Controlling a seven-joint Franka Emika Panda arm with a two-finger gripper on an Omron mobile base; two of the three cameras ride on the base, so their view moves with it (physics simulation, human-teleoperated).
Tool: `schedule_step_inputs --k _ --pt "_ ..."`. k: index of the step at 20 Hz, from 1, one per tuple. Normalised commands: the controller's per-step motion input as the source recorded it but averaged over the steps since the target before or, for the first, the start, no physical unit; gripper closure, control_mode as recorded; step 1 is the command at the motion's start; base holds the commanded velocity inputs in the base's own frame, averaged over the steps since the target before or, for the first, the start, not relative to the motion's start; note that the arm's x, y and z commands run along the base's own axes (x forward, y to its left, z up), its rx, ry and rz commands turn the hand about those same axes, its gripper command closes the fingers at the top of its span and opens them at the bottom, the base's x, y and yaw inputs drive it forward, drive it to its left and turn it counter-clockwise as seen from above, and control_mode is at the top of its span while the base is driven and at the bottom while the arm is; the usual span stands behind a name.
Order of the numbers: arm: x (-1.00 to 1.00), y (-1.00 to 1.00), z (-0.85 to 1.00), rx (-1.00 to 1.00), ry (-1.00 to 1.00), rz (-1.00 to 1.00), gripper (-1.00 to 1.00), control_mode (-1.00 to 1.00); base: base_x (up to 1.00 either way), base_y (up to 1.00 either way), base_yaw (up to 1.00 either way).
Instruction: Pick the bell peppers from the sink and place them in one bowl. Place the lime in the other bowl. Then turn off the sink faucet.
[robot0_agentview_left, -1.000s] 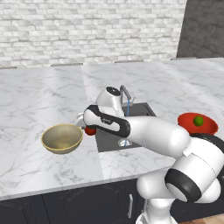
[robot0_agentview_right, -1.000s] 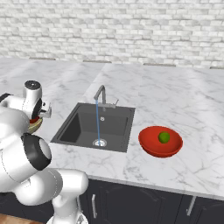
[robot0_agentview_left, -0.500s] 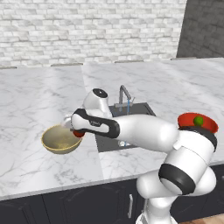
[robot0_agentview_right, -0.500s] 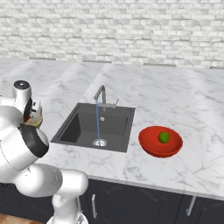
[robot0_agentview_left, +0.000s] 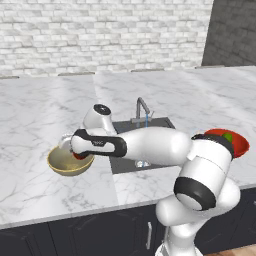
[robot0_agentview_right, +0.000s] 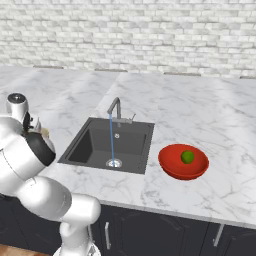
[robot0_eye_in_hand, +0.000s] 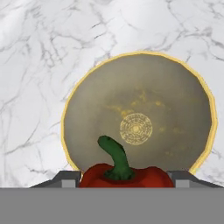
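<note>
**Pepper held over tan bowl**

White marble counter (robot0_agentview_right: 200, 115) runs below a brick wall. The dark sink (robot0_agentview_right: 107, 145) is set in it, with the faucet (robot0_agentview_right: 116, 107) at its back edge and a thin stream of water (robot0_agentview_right: 111, 140) falling to the drain. Right of the sink sits the red bowl (robot0_agentview_right: 172, 167) with the lime (robot0_agentview_right: 187, 157) inside. Left of the sink is the tan bowl (robot0_agentview_left: 62, 167), its speckled inside bare. My gripper (robot0_agentview_left: 77, 152) hangs over that bowl, clenched on 1 red pepper (robot0_eye_in_hand: 124, 176), green stem up, a finger pressed to each side. In the hand view the pepper sits above the bowl's near part.
</note>
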Motion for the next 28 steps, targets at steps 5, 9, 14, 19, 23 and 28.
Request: schedule_step_inputs --k 5,9,14,19,23,28 --pt "0.17 0.09 -0.27 0.00 0.00 0.00 1.00 -1.00 0.00 0.00 0.00" --pt "0.18 0.20 -0.23 0.00 0.00 0.00 -1.00 -1.00 0.00 0.00 0.00" --pt "0.26 0.15 -0.05 0.00 0.00 0.00 -1.00 -1.00 0.00 0.00 0.00" --pt "0.13 -0.12 0.00 0.00 0.00 -0.02 -1.00 -1.00 0.00 0.00 0.00" --pt "-0.01 -0.28 0.26 0.00 0.00 -0.03 -1.00 -1.00 0.00 0.00 0.00" --pt "-0.11 -0.45 0.46 0.00 0.00 -0.04 -1.00 -1.00 0.00 0.00 0.00"
